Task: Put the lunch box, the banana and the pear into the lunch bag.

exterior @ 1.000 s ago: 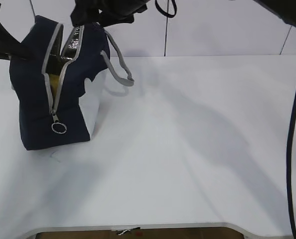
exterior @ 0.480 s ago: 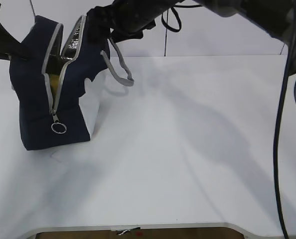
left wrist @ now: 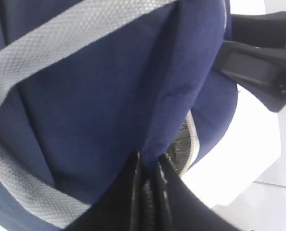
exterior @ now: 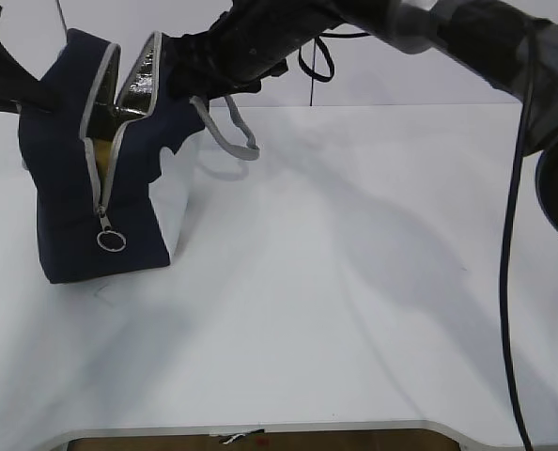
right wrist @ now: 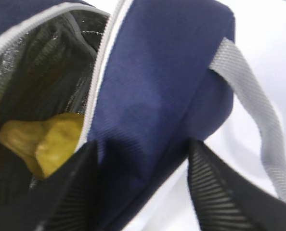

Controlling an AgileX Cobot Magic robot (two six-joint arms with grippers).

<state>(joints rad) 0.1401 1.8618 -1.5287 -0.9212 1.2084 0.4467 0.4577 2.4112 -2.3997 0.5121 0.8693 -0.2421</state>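
Between the right jaws (right wrist: 140, 192): navy wall of the lunch bag (exterior: 72, 169), soft twill over silvery lining, straddled by 2 ribbed black pads standing wide apart on either side of the fabric. Cannot tell whether yet pinching or only bracketing it. Just left of those jaws, inside the open zipper mouth: something yellow (right wrist: 42, 139) low in the bag, probably banana or pear, too blurred to name. No lunch box visible in any view, and none of the 3 items on the bench (exterior: 354, 310), so likely all inside; judged near the end of the task.

At the left jaws (left wrist: 148, 192): closed tight on a fold of the bag's blue fabric, holding the far side of the mouth up and open.

Handling, as a judgement: limp, light, floppy cloth, prone to sagging and folding once released; loaded bottom gives some weight, so unlikely to slide much. Best holds: stiffened zipper edge or grey webbing handle (exterior: 227, 132), hanging just right of the right jaws.

Room: bag near the bench's left rear corner, tilted; broad bare bench to the right and front for withdrawing.
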